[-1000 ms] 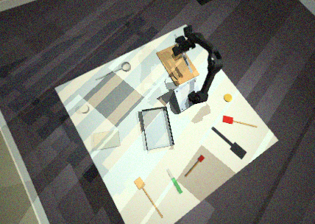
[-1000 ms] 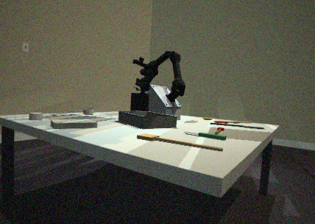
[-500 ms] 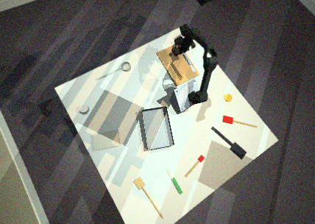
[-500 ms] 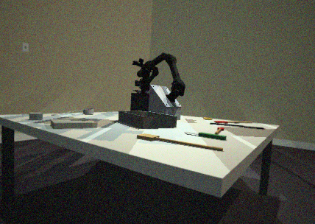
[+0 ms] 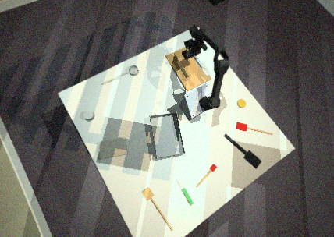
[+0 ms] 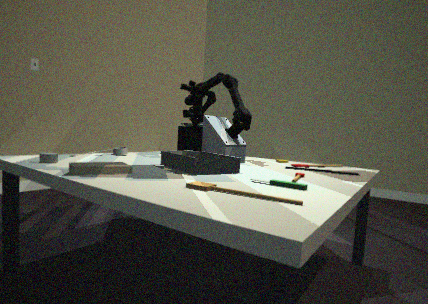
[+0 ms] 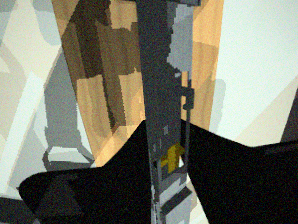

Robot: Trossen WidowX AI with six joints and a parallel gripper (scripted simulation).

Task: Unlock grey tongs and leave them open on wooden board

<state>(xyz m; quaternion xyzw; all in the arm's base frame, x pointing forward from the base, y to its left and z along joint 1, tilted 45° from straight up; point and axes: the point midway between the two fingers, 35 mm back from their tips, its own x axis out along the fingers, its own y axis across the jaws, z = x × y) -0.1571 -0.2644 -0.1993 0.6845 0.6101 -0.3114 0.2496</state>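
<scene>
One black robot arm reaches over a white counter, its gripper clamped on the grey tongs and raised above the wooden board. In the wrist view the tongs run up the middle of the picture as one narrow grey bar, their two arms lying close together, with a small yellow piece near the end held between the black fingers. The gripper's fingers stand narrowly apart, pressed on the tongs. Below the tongs lies the light brown board; whether the tips touch it cannot be told.

The board sits next to a grey block near the far corner of the counter, beside the arm's base. The roasting tin lies near the middle of the counter, with nothing across it. Along the right edge lie a yellow disc, a red spatula and a black spatula. Toward the near corner lie a small red-headed tool, a green-handled tool and a wooden spatula. A round strainer lies by the far left edge.
</scene>
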